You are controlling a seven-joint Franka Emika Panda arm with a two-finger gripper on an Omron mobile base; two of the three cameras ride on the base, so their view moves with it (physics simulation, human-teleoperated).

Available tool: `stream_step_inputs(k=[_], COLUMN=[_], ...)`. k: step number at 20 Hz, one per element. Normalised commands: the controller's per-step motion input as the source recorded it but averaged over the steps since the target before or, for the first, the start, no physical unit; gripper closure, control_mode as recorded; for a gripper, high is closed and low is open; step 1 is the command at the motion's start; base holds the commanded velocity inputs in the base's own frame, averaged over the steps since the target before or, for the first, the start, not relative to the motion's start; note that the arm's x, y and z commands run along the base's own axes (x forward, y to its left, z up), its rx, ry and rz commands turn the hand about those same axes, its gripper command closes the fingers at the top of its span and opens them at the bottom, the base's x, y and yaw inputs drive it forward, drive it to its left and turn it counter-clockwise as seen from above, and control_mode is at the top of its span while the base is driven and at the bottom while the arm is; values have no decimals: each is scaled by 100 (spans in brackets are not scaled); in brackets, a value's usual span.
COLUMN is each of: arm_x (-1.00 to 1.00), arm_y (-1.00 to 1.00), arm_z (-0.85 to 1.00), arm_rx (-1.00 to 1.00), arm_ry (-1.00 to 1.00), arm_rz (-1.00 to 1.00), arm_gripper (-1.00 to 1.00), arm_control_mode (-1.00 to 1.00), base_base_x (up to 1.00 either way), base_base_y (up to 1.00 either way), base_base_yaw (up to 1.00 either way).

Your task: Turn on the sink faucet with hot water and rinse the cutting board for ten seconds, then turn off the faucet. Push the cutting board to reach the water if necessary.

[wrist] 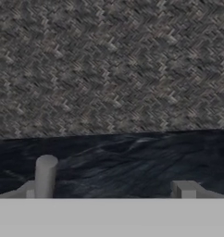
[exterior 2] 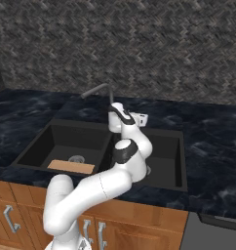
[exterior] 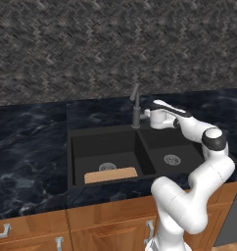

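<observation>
The sink faucet [exterior: 136, 112] stands at the back rim of the black sink [exterior: 106, 138], its spout [exterior 2: 96, 90] angled out to the left. No water runs from it. My gripper [exterior: 146, 114] is open, level with the faucet post and just to its right. In the hand view a grey upright post [wrist: 45, 175] rises close beside the left fingertip [wrist: 28, 190], between the fingers. The cutting board [exterior: 110, 175] lies flat at the front of the larger left basin, near its drain [exterior: 107, 166].
Dark marble counter [exterior: 27, 147] surrounds the sink, with a grey woven-pattern wall [exterior: 115, 44] behind. The smaller right basin holds a drain [exterior: 172, 159]. Wooden cabinet fronts [exterior: 106, 220] run below. My white arm arches over the right basin.
</observation>
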Motion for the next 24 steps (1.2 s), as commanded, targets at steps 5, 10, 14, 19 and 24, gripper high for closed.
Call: stream_step_inputs(k=[5,10,14,19,24], arm_x=[-5,-12,-15,-21,-18], arm_y=[-82,-86,-88,-76,-74], arm_z=[-11,-13,-14,-18,-20], arm_rx=[2,2,2,1,1], arm_ry=[0,0,0,0,0], arm_rz=[4,3,3,0,0], arm_gripper=[-100,-100,-100,-100,-100], arm_control_mode=[-100,-100,-100,-100,-100], base_base_x=[0,0,0,0,0], base_base_y=[0,0,0,0,0], base_base_yaw=[0,0,0,0,0])
